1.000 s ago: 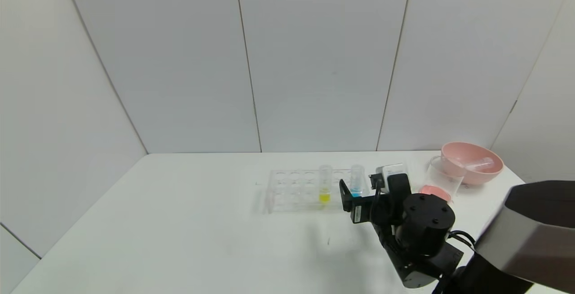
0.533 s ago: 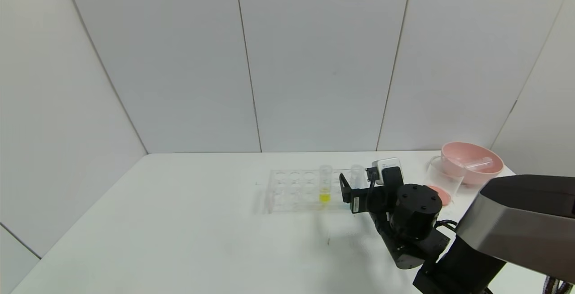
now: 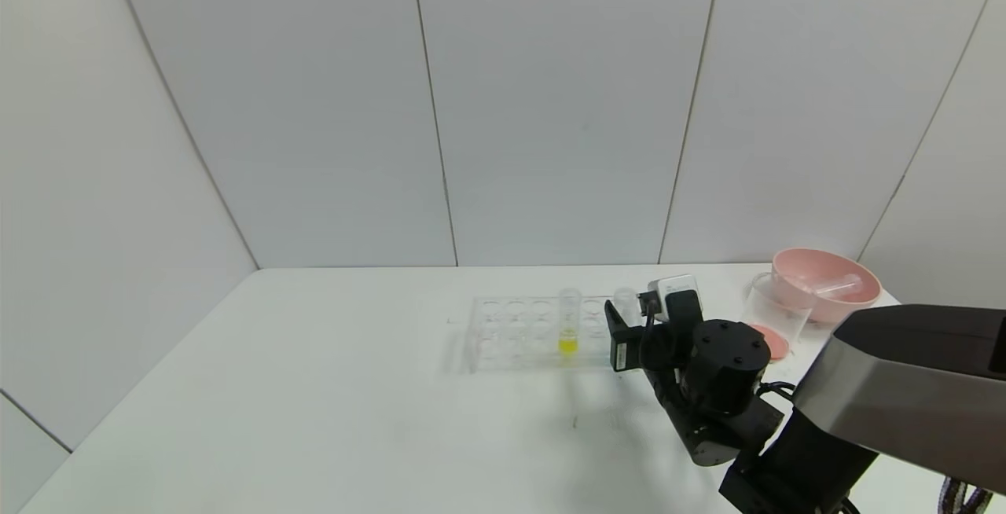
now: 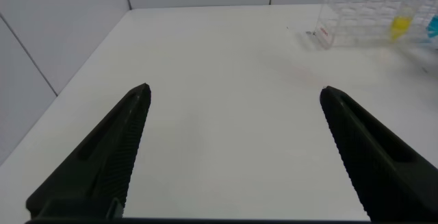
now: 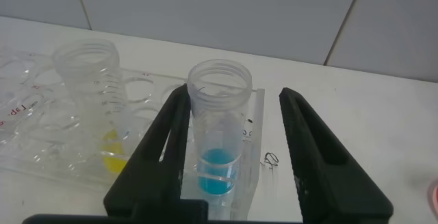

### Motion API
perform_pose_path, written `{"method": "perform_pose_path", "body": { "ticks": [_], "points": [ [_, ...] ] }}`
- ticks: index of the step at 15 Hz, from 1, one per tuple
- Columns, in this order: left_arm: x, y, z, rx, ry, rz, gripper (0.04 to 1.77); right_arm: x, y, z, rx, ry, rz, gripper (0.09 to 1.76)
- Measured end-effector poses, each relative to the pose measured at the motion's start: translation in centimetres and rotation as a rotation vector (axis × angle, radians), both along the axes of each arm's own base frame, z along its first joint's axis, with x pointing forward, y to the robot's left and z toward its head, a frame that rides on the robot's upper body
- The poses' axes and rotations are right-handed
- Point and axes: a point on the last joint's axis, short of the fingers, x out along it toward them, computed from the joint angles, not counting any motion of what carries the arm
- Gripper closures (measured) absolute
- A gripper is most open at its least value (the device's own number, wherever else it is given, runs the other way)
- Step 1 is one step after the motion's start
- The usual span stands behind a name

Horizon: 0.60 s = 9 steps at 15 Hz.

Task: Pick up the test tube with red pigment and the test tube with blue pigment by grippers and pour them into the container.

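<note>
The test tube with blue pigment [image 5: 217,135] stands upright in the end of a clear rack [image 5: 41,135], its rim just showing in the head view [image 3: 625,296]. My right gripper [image 5: 233,92] straddles this tube and is open. One finger presses against the tube's side and the other stands a gap away. In the head view the right gripper [image 3: 629,325] is at the rack's [image 3: 511,333] right end. The container [image 3: 774,317], a clear beaker, holds red liquid. No test tube with red pigment is in view. My left gripper [image 4: 235,89] hangs open over bare table.
A tube with yellow liquid [image 3: 568,324] stands in the rack two holes left of the blue one. A pink bowl [image 3: 825,294] at the back right holds an empty clear tube [image 3: 839,287]. The table's right edge runs near the bowl.
My right arm has moved forward to the rack, so its fingers now flank the blue tube. The jaws have narrowed from wide open.
</note>
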Motion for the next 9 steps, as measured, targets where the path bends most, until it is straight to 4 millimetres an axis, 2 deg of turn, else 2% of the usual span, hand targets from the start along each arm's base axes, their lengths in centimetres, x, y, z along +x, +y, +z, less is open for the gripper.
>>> {"method": "perform_pose_path", "body": {
  "ticks": [2, 3, 9],
  "points": [
    [0.00, 0.00, 0.00, 0.000, 0.000, 0.000, 0.05, 0.00, 0.00, -0.03, 0.000, 0.001, 0.000, 1.08],
    [0.00, 0.00, 0.00, 0.000, 0.000, 0.000, 0.05, 0.00, 0.02, -0.03, 0.001, 0.001, 0.001, 1.37],
    [0.00, 0.00, 0.00, 0.000, 0.000, 0.000, 0.05, 0.05, -0.19, 0.20, 0.004, -0.003, -0.005, 1.37]
  ]
}}
